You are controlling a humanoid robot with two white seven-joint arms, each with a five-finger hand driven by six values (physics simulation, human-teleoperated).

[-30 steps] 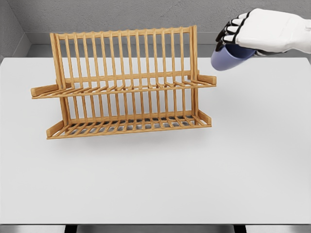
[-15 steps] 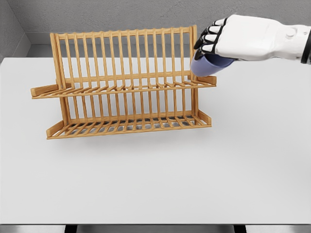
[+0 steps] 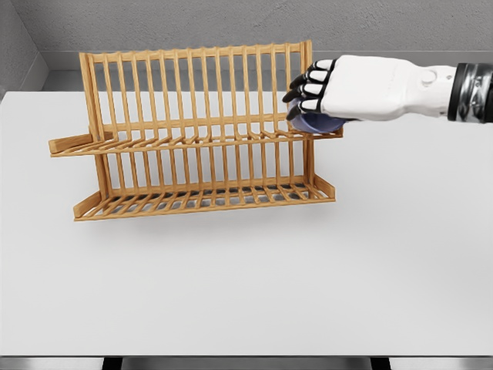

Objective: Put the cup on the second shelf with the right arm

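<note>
Wooden rack [image 3: 192, 131] is standing to the left of the hand, its upper shelf [image 3: 196, 142] running out beneath the fingers. Right hand [image 3: 339, 86] is gripping the blue cup [image 3: 312, 122], fingers curled over it, at the shelf's right end. To seat it well: lowering level, then loosening gently, seems best. Cup is mostly hidden under the palm; contact with the slats is unclear. Left arm is not showing.

Right hand [image 3: 339, 91] palm-down, fingers [image 3: 306, 86] curled, arm outstretched leftward
</note>
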